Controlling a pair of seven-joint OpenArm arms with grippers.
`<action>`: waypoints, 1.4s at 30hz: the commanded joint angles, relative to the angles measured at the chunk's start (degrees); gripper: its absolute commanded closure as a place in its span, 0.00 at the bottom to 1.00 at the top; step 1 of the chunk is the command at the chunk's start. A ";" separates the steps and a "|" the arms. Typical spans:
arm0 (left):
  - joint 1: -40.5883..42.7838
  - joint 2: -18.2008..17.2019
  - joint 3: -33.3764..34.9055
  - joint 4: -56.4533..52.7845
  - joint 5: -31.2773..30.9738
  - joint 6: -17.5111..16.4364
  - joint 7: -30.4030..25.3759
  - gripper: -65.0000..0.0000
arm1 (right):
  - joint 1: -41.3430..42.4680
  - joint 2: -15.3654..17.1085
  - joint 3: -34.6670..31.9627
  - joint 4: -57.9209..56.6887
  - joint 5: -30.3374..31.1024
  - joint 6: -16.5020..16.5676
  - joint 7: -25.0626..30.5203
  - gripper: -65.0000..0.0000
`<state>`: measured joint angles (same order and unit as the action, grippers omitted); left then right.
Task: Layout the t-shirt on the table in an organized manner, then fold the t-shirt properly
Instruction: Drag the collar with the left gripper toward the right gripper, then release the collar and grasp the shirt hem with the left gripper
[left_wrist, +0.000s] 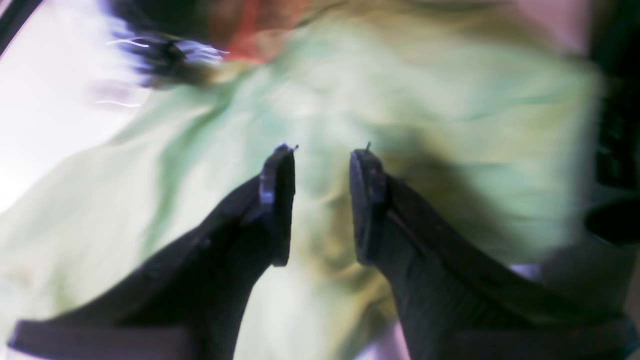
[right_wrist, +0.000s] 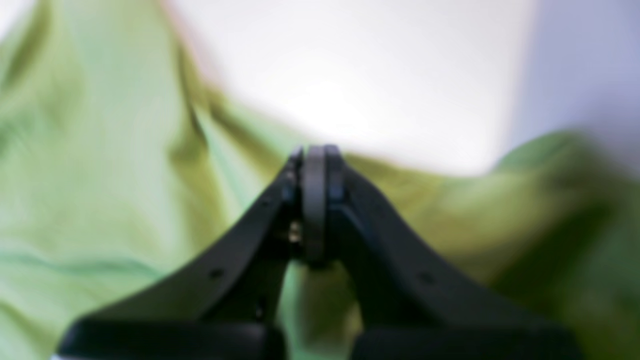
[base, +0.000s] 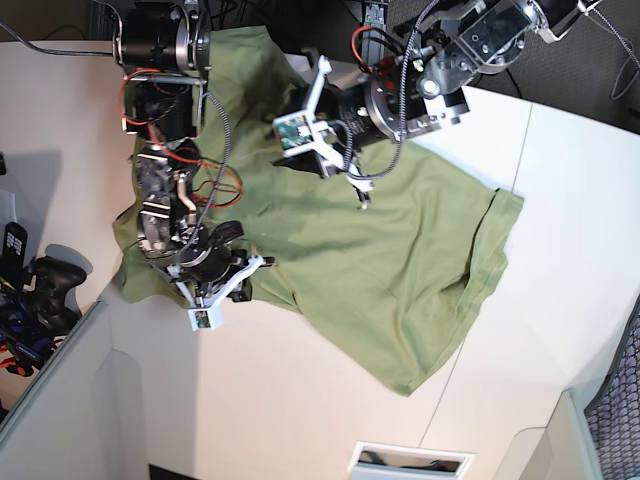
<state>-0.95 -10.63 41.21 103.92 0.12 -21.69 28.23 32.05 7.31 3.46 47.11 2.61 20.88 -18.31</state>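
shirt: the plain olive-green short-sleeved cotton t-shirt (base: 370, 270) is spread across the middle of the big smooth white tabletop (base: 560, 250), rumpled, nothing folded. One sleeve with a turned hem sticks out toward the table's right side in the base view; another stretch of cloth runs up to the top edge under the arms.

left claw: the black left gripper (base: 362, 197) hangs over the upper-middle of the shirt. In its wrist view the two dark fingers (left_wrist: 277, 200) stand apart with green cloth showing in the gap – nothing pinched between them. Whether the tips touch the fabric, I can't tell; that view is badly smeared.

right claw: the black right gripper (base: 232, 275) sits at the shirt's lower-left edge in the base view. Its wrist view (right_wrist: 315, 205) shows the jaws pressed together, with green fabric bunched up right around and below the tips – looks like it's clamped on the shirt's edge.

blur: both wrist views are soft, so fine creases are hard to read.
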 joint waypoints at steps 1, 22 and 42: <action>-1.22 0.31 -1.49 -1.22 -1.73 0.28 -1.73 0.70 | 1.73 0.55 0.09 -0.66 -0.79 -0.07 2.16 1.00; -0.63 -3.85 -5.33 -17.79 -0.09 3.13 -7.02 0.70 | 1.73 8.90 0.04 -5.25 -4.61 -0.09 5.25 1.00; -5.84 -7.91 -5.95 -8.35 -1.60 3.50 -3.98 0.70 | 1.55 10.62 0.04 12.20 8.92 0.13 -8.07 1.00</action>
<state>-5.56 -18.63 35.70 94.61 -1.28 -18.83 25.67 32.05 17.30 3.33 58.39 11.09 21.15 -27.49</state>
